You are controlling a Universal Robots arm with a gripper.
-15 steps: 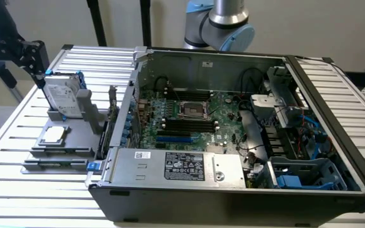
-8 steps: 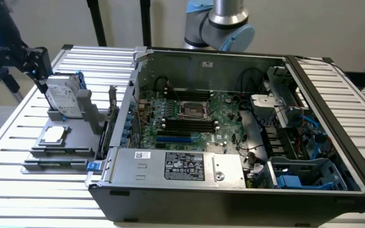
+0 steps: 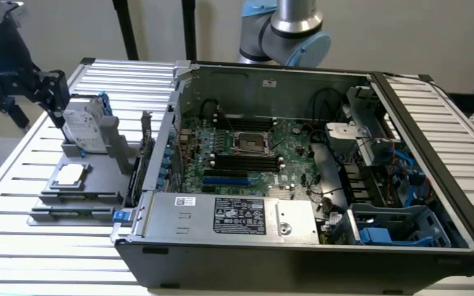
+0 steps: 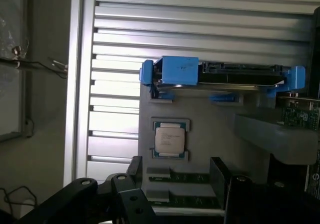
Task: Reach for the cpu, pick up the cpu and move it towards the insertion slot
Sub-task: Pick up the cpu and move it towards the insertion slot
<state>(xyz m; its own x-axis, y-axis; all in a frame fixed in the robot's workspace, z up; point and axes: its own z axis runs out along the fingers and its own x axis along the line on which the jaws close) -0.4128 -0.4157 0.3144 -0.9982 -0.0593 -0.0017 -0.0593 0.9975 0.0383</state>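
The cpu [image 3: 71,174] is a small silver square chip lying flat in a recess of the grey holder [image 3: 97,185], outside the computer case at the exterior view's left. In the wrist view the cpu [image 4: 170,139] lies just beyond my gripper [image 4: 175,165], whose two dark fingers [image 4: 135,166] stand wide apart with nothing between them. My gripper [image 3: 54,102] hangs above and behind the holder, apart from the chip, next to the upright hard drive. The insertion slot [image 3: 249,143], a silver-framed square socket, sits on the motherboard inside the open case.
A silver hard drive in a blue frame [image 3: 84,126] [image 4: 220,74] stands upright at the holder's back. Memory sticks [image 4: 180,181] lie in the holder's front slots. The open case wall [image 3: 158,154] rises between holder and motherboard. The slatted table [image 3: 23,179] carries everything.
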